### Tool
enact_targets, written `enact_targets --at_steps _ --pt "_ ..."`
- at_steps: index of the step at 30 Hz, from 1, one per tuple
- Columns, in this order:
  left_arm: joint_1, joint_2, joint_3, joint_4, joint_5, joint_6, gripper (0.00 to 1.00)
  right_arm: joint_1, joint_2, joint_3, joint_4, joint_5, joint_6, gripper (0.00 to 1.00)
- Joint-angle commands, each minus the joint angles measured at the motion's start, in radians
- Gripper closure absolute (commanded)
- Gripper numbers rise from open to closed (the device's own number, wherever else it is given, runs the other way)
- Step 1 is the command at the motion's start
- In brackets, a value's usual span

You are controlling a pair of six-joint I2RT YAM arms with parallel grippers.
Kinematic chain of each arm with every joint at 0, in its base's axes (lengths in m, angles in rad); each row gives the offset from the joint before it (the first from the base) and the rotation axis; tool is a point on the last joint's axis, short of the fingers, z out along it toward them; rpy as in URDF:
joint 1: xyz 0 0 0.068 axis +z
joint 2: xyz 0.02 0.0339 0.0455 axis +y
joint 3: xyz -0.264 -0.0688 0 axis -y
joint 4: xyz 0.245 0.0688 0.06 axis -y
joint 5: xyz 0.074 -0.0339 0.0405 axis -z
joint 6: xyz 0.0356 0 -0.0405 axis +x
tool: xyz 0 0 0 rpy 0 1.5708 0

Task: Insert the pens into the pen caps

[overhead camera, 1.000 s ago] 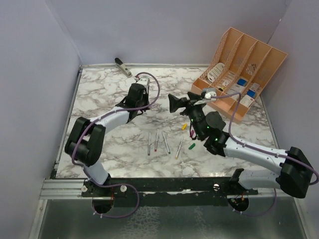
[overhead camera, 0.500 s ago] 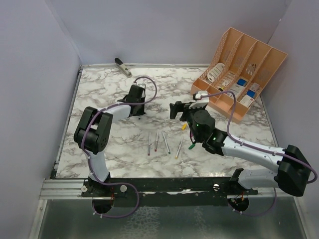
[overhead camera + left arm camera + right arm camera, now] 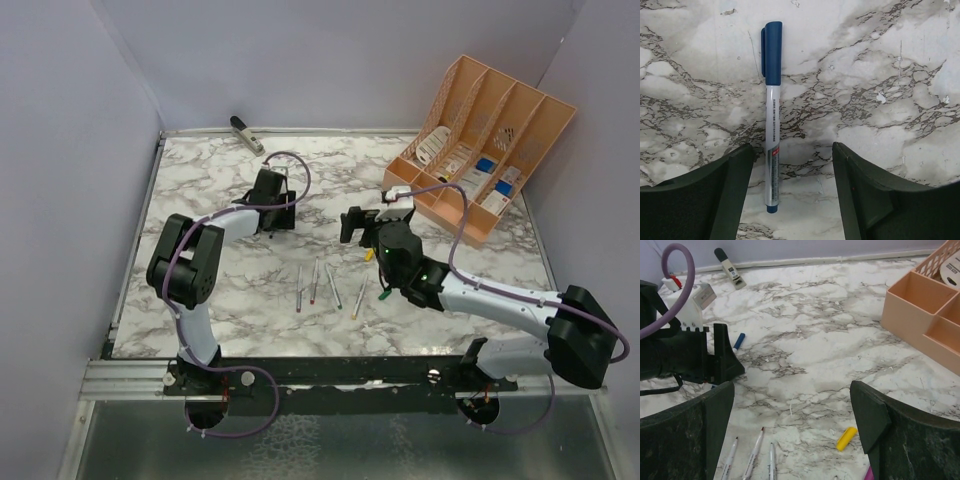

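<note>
A silvery-grey pen (image 3: 772, 145) wearing a blue pen cap (image 3: 773, 52) lies flat on the marble between the fingers of my left gripper (image 3: 790, 192), closer to the left finger. That gripper (image 3: 277, 217) is open and holds nothing. Several uncapped pens (image 3: 315, 283) lie side by side near the table's front middle, three of them showing in the right wrist view (image 3: 754, 452). A yellow cap (image 3: 846, 438) lies just ahead of my right gripper (image 3: 790, 435), which hovers open and empty (image 3: 367, 226). A purple cap (image 3: 870, 474) peeks in at the bottom edge.
An orange organizer (image 3: 483, 128) with blue and white items stands at the back right. A dark-and-white clip-like object (image 3: 246, 133) lies at the back wall. The left gripper's black fingers (image 3: 720, 357) stand to the left of my right gripper's view.
My left gripper has gone from shut to open, leaving the blue-capped pen lying on the table. The right gripper moved lower.
</note>
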Motion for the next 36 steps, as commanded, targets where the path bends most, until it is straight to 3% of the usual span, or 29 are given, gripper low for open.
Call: enact_targets --at_steps 1,2,4,13,17,24,27,29,31,34,36 --pt "0.003 -0.060 -0.017 -0.009 -0.028 -0.009 0.31 0.004 0.017 0.005 -0.020 0.048 0.021 0.01" --pt "0.003 -0.078 -0.026 -0.010 -0.032 -0.008 0.25 0.004 0.015 0.000 -0.020 0.060 0.029 0.01" --pt "0.003 -0.115 -0.051 -0.009 -0.044 -0.009 0.03 0.004 0.009 -0.012 -0.015 0.076 0.039 0.01" --pt "0.001 -0.368 -0.236 0.058 -0.041 -0.038 0.01 -0.064 -0.001 -0.032 -0.071 0.047 0.131 0.02" --pt "-0.002 -0.452 -0.306 0.062 0.027 -0.053 0.16 -0.137 0.001 -0.025 -0.181 -0.003 0.218 0.12" --pt "-0.050 -0.499 -0.403 0.060 0.195 -0.071 0.60 -0.151 0.038 -0.017 -0.340 0.032 0.302 0.53" --pt "-0.110 -0.514 -0.434 0.044 0.190 -0.080 0.69 -0.153 0.054 -0.025 -0.368 0.018 0.326 0.60" --pt "-0.146 -0.528 -0.453 0.034 0.178 -0.091 0.81 -0.162 0.061 -0.039 -0.369 -0.011 0.340 0.60" --pt "-0.171 -0.548 -0.469 0.019 0.161 -0.105 0.84 -0.184 0.066 -0.049 -0.368 -0.058 0.359 0.56" --pt "-0.187 -0.570 -0.489 0.012 0.162 -0.124 0.83 -0.229 0.068 -0.069 -0.376 -0.109 0.406 0.23" --pt "-0.194 -0.582 -0.493 0.004 0.166 -0.131 0.79 -0.241 0.066 -0.070 -0.378 -0.119 0.403 0.21"
